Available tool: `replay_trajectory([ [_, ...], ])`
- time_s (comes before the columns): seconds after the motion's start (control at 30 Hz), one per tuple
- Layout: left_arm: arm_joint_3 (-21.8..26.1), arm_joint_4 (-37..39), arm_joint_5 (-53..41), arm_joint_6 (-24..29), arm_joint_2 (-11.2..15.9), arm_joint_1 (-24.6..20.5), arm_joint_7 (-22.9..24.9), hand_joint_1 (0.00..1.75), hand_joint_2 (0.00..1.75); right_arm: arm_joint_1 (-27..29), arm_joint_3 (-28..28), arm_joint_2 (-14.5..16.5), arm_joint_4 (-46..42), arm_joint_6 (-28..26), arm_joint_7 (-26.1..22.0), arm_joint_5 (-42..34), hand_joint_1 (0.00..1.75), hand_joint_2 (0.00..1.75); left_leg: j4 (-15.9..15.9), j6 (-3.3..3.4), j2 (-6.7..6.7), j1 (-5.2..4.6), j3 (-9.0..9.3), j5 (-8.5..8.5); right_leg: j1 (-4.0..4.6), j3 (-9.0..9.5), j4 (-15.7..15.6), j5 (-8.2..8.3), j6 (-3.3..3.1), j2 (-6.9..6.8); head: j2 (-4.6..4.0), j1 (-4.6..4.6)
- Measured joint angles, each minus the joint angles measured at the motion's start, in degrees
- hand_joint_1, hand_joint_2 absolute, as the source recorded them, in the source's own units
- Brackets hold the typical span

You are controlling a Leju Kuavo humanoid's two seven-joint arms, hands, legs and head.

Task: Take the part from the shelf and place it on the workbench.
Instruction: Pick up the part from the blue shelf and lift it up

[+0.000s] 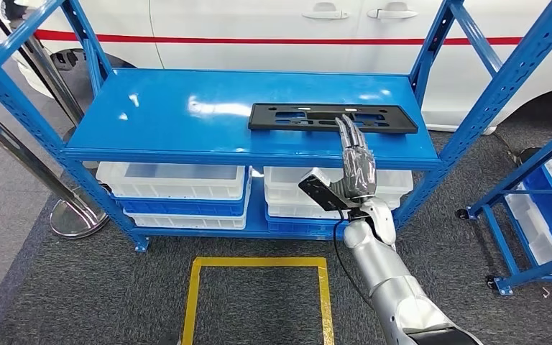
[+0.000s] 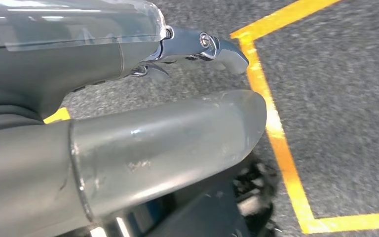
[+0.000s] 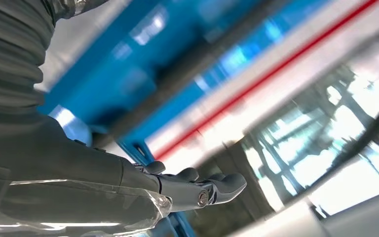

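Here the right hand [image 1: 356, 162], fingers straight and apart, holding nothing, reaches over the shelf [image 1: 187, 115] edge toward the black part [image 1: 330, 117], presumably to grasp it.

1. The head view is bright, even and sharp; white overhead glare patches lie on the blue shelf top [image 1: 187, 108].
2. The right wrist view is heavily motion-blurred, with blown-out highlights.
3. The left wrist view is soft, and its yellow floor tape [image 2: 276, 133] glares.
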Motion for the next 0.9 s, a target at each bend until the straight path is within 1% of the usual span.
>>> replay_trajectory([
  [0.03, -0.01, -0.03, -0.26, 0.01, -0.14, -0.24, -0.09, 0.00, 0.00, 0.10, 0.59, 0.01, -1.24, -0.66, 0.44, 1.47, 0.00, 1.75, 0.09, -0.25, 0.01, -0.07, -0.09, -0.07, 0.15, 0.62, -1.49, 0.21, -0.24, 0.00, 0.00, -0.01],
  [0.07, -0.01, -0.05, -0.48, 0.03, -0.24, -0.45, -0.18, 0.00, 0.00, 0.25, 1.02, 0.01, -2.34, -1.11, 0.94, 3.08, 0.00, 1.75, 0.08, -0.51, 0.01, -0.12, -0.16, -0.07, 0.29, 0.65, -1.66, 0.07, -0.42, 0.03, 0.00, -0.01],
  [0.13, -0.02, -0.13, -0.88, 0.14, -0.37, -0.73, -0.29, 0.00, 0.00, 0.54, 1.80, -0.06, -4.44, -1.69, 2.18, 6.61, 0.00, 1.75, 0.12, -1.12, 0.02, -0.05, -0.19, -0.16, 0.16, 0.65, -1.96, 0.30, -0.98, 0.06, 0.00, -0.02],
  [0.17, -0.02, -0.17, -1.09, 0.23, -0.41, -0.81, -0.32, 0.00, 0.00, 0.59, 2.30, -0.10, -5.45, -1.97, 2.92, 8.44, 0.00, 1.75, 0.85, -1.47, -0.01, 0.00, -0.51, -0.73, 0.00, 0.72, -2.20, 0.47, -1.35, 0.05, 0.00, -0.02],
  [0.2, -0.02, -0.21, -1.27, 0.31, -0.44, -0.88, -0.33, 0.00, 0.00, 0.60, 2.85, -0.13, -6.43, -2.25, 3.68, 10.27, 0.00, 1.75, 2.72, -1.83, -0.03, 0.09, -1.35, -1.92, -0.17, 0.78, -2.43, 0.64, -1.68, 0.04, 0.00, -0.03],
  [0.23, -0.03, -0.22, -1.47, 0.39, -0.45, -0.96, -0.33, 0.00, 0.00, 0.65, 3.53, -0.14, -7.32, -2.54, 4.49, 12.11, 0.00, 1.75, 5.75, -2.15, -0.05, 0.23, -2.71, -3.62, -0.25, 0.82, -2.55, 0.73, -1.90, 0.01, 0.00, -0.04],
  [0.3, -0.04, -0.22, -1.87, 0.49, -0.48, -1.06, -0.33, 0.00, 0.00, 0.91, 4.79, -0.21, -8.60, -2.98, 5.93, 15.23, 0.00, 1.75, 13.49, -2.61, -0.05, 0.40, -6.28, -7.13, -0.22, 0.76, -2.50, 0.70, -2.09, 0.03, 0.00, -0.03],
  [0.33, -0.04, -0.22, -2.04, 0.53, -0.50, -1.07, -0.32, 0.00, 0.00, 1.11, 5.37, -0.28, -9.13, -3.15, 6.66, 16.74, 0.00, 1.75, 16.22, -2.75, -0.05, 0.45, -7.61, -7.89, -0.20, 0.75, -2.42, 0.65, -2.11, 0.03, 0.00, -0.03],
  [0.37, -0.06, -0.22, -2.18, 0.56, -0.52, -1.07, -0.32, 0.00, 0.00, 1.29, 5.90, -0.36, -9.65, -3.32, 7.37, 18.12, 0.00, 1.75, 17.09, -2.83, -0.05, 0.49, -8.10, -7.59, -0.19, 0.73, -2.30, 0.58, -2.11, 0.04, 0.00, -0.03],
  [0.4, -0.09, -0.23, -2.29, 0.57, -0.55, -1.09, -0.31, 0.00, 0.00, 1.40, 6.52, -0.48, -10.20, -3.48, 8.20, 19.57, 0.00, 1.75, 15.72, -2.82, -0.04, 0.52, -7.51, -6.26, -0.20, 0.73, -2.16, 0.49, -2.05, 0.07, 0.00, -0.03],
  [0.43, -0.12, -0.25, -2.43, 0.57, -0.57, -1.15, -0.31, 0.00, 0.00, 1.43, 7.26, -0.63, -10.81, -3.70, 9.27, 21.29, 0.00, 1.75, 12.31, -2.73, -0.04, 0.54, -5.91, -4.19, -0.22, 0.75, -1.99, 0.37, -1.94, 0.12, 0.00, -0.03],
  [0.47, -0.15, -0.28, -2.57, 0.53, -0.57, -1.23, -0.31, 0.00, 0.00, 1.37, 8.13, -0.81, -11.29, -3.95, 10.40, 22.87, 0.00, 1.75, 7.96, -2.55, -0.04, 0.55, -3.89, -2.29, -0.23, 0.78, -1.84, 0.24, -1.80, 0.17, 0.00, -0.03],
  [0.5, -0.18, -0.31, -2.73, 0.45, -0.57, -1.36, -0.32, 0.00, 0.00, 1.24, 9.07, -1.05, -11.66, -4.22, 11.63, 24.48, 0.00, 1.75, 4.14, -2.31, -0.05, 0.45, -2.05, -0.97, -0.13, 0.73, -1.67, 0.13, -1.57, 0.21, 0.00, -0.03],
  [0.53, -0.20, -0.33, -2.88, 0.31, -0.58, -1.49, -0.33, 0.00, 0.00, 1.11, 9.99, -1.33, -11.89, -4.47, 12.94, 26.03, 0.00, 1.75, 1.63, -2.01, -0.10, 0.35, -0.88, -0.30, -0.05, 0.65, -1.60, 0.12, -1.29, 0.24, 0.00, -0.04],
  [0.57, -0.21, -0.33, -3.03, 0.12, -0.60, -1.58, -0.38, 0.00, 0.00, 1.03, 10.86, -1.64, -12.00, -4.67, 14.23, 27.50, 0.00, 1.75, 0.52, -1.69, -0.16, 0.21, -0.42, -0.24, 0.01, 0.56, -1.62, 0.16, -0.98, 0.24, 0.00, -0.03],
  [0.6, -0.21, -0.33, -3.15, -0.08, -0.62, -1.63, -0.45, 0.00, 0.00, 0.99, 11.64, -1.94, -12.04, -4.81, 15.47, 28.80, 0.00, 1.75, 0.40, -1.39, -0.22, 0.06, -0.41, -0.23, 0.05, 0.50, -1.71, 0.28, -0.65, 0.24, 0.00, -0.03],
  [0.63, -0.21, -0.33, -3.25, -0.27, -0.63, -1.62, -0.55, 0.00, 0.00, 0.98, 12.29, -2.18, -12.04, -4.93, 16.60, 29.85, 0.00, 1.75, 0.27, -1.01, -0.27, 0.12, -0.44, -0.06, 0.06, 0.50, -1.85, 0.35, -0.30, 0.23, 0.00, -0.02],
  [0.67, -0.21, -0.33, -3.31, -0.42, -0.65, -1.58, -0.71, 0.00, 0.00, 0.97, 12.74, -2.39, -12.00, -5.05, 17.49, 30.54, 0.00, 1.75, -0.01, -0.64, -0.27, 0.20, -0.38, 0.14, 0.00, 0.44, -1.66, 0.16, -0.01, 0.22, 0.00, -0.01],
  [0.7, -0.21, -0.33, -3.28, -0.53, -0.67, -1.59, -0.90, 0.00, 0.00, 0.89, 13.12, -2.62, -11.86, -5.18, 18.22, 30.89, 0.00, 1.75, -0.31, -0.26, -0.26, 0.29, -0.33, 0.35, -0.04, 0.01, -0.75, -0.54, 0.25, 0.20, 0.00, -0.01],
  [0.73, -0.20, -0.34, -3.21, -0.62, -0.69, -1.62, -1.10, 0.00, 0.00, 0.78, 13.50, -2.88, -11.56, -5.31, 18.83, 31.03, 0.00, 1.75, -0.58, 0.09, -0.23, 0.40, -0.27, 0.55, -0.06, -0.96, 1.32, -1.84, 0.45, 0.19, 0.00, 0.01],
  [0.8, -0.19, -0.35, -2.96, -0.81, -0.72, -1.64, -1.51, 0.00, 0.00, 0.64, 14.66, -3.56, -10.44, -5.53, 20.12, 31.39, 0.00, 1.75, -0.65, 0.44, -0.19, 0.32, -0.37, 0.65, -0.19, -4.38, 8.33, -5.36, 0.69, 0.16, 0.00, 0.00],
  [0.83, -0.19, -0.36, -2.82, -0.92, -0.71, -1.59, -1.67, 0.00, 0.00, 0.65, 15.32, -3.90, -9.60, -5.60, 20.83, 31.66, 0.00, 1.75, -0.62, 0.49, -0.19, 0.27, -0.42, 0.65, -0.22, -6.08, 11.66, -6.49, 0.77, 0.16, 0.00, 0.00],
  [0.87, -0.19, -0.36, -2.66, -1.03, -0.70, -1.52, -1.83, 0.00, 0.00, 0.65, 15.90, -4.19, -8.66, -5.66, 21.47, 31.94, 0.00, 1.75, -0.58, 0.51, -0.21, 0.24, -0.46, 0.64, -0.22, -7.06, 13.45, -6.64, 0.80, 0.16, 0.00, 0.00],
  [0.9, -0.18, -0.36, -2.44, -1.14, -0.70, -1.45, -2.02, 0.00, 0.00, 0.50, 16.39, -4.48, -7.50, -5.71, 22.06, 32.18, 0.00, 1.75, -0.49, 0.49, -0.26, 0.22, -0.48, 0.62, -0.22, -6.96, 13.07, -5.66, 0.76, 0.16, 0.00, 0.01],
])
